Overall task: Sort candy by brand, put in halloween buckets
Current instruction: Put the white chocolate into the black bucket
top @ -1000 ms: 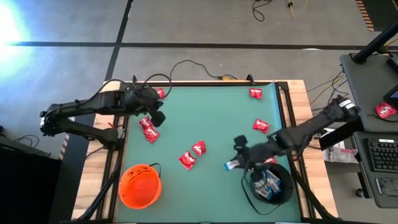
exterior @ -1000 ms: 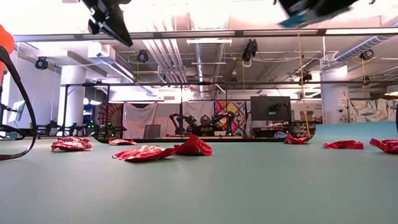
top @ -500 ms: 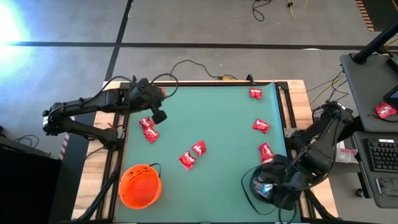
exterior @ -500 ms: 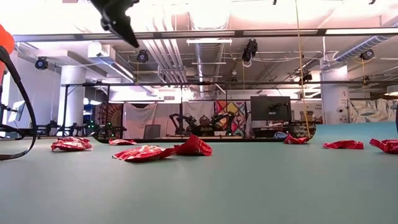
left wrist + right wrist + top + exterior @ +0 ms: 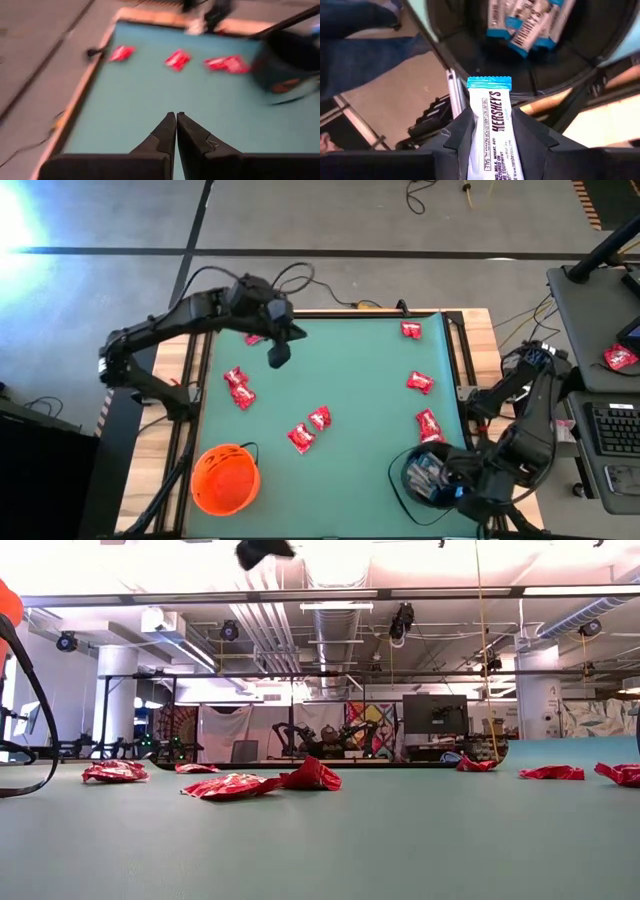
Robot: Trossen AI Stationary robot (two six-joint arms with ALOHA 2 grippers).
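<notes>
My right gripper (image 5: 490, 131) hangs over the black bucket (image 5: 432, 480) at the table's near right corner, shut on a blue-and-white candy (image 5: 492, 115). Several more blue-and-white candies (image 5: 530, 22) lie inside that bucket. My left gripper (image 5: 278, 355) is shut and holds nothing, high above the table's far left part. The orange bucket (image 5: 225, 478) stands at the near left. Red candies (image 5: 238, 388) (image 5: 310, 428) (image 5: 419, 382) lie flat and scattered on the green table. My right gripper pinches the blue-and-white candy by its two long side edges at mid-length (image 5: 481, 135) between its two fingers. The wrapper lies along the fingers, and its blue crimped end (image 5: 489, 82) sticks out past the fingertips. The fingers point steeply down, and the candy is lifted clear above the black bucket's opening.
A desk with a keyboard (image 5: 612, 430) and one red candy (image 5: 620, 358) stands beyond the table's right edge. A person's legs in blue trousers (image 5: 360, 47) show beside the black bucket. The table's wooden rim (image 5: 478, 360) frames the green mat.
My right gripper has carried the blue-and-white candy from above the mat toward the near right corner, rolling its wrist and tipping down, until it stood over the black bucket. My left gripper, still shut, has risen and swung toward the table's right and far side.
</notes>
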